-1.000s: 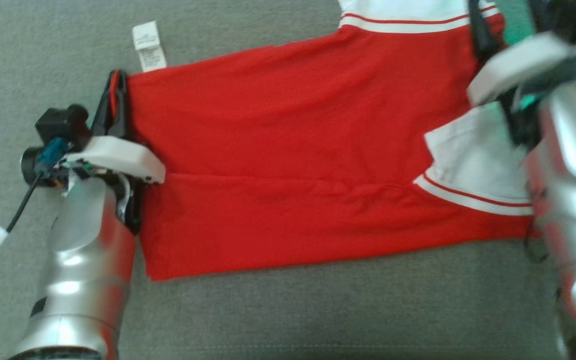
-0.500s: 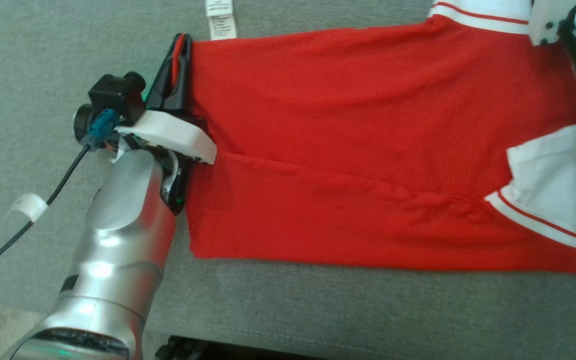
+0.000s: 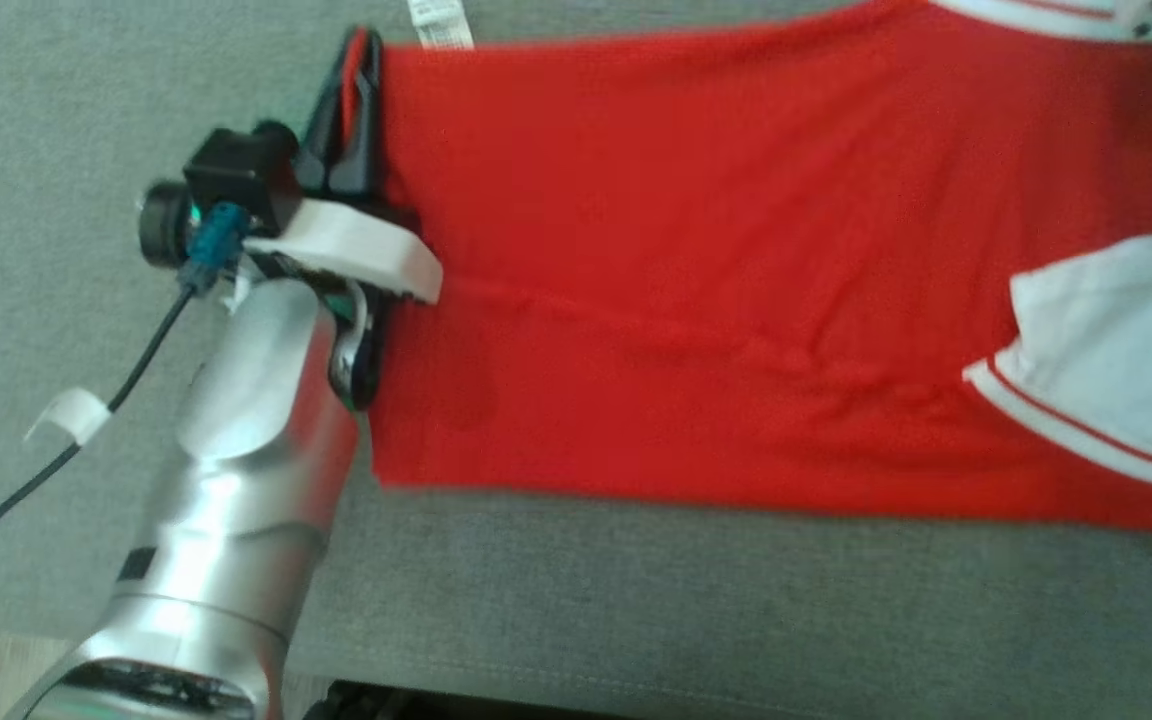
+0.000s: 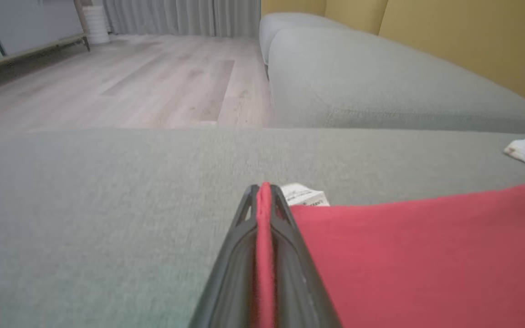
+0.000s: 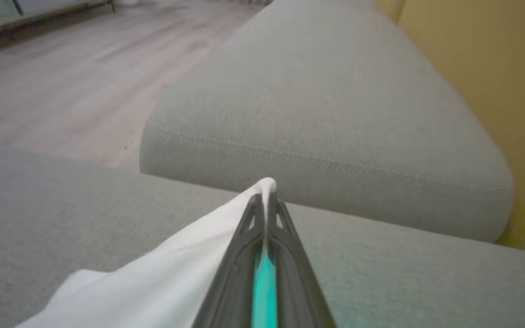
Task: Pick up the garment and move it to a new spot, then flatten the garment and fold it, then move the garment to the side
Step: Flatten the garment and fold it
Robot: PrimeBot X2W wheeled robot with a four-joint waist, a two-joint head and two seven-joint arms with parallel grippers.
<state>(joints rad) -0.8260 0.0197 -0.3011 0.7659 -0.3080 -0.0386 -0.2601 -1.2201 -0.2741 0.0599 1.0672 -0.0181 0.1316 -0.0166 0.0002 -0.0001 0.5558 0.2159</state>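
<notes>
I am looking down on the grey sofa seat point(image 3: 636, 620), where the red garment point(image 3: 696, 300) is lying spread flat, its white sleeve point(image 3: 1106, 340) folding in over the red on my right side. My left gripper point(image 4: 265, 193) is pinching the garment's red edge, jaws closed on the cloth. My right gripper point(image 5: 267, 196) is clamping a white fold of the same garment. The care label point(image 3: 439, 20) is sticking out just beside the left fingertips.

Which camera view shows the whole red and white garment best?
The head view: the garment lies spread on the grey sofa, most of it in frame. The left wrist view gives the red edge clamped in the left gripper; the right wrist view gives a white fold clamped in the right gripper.
</notes>
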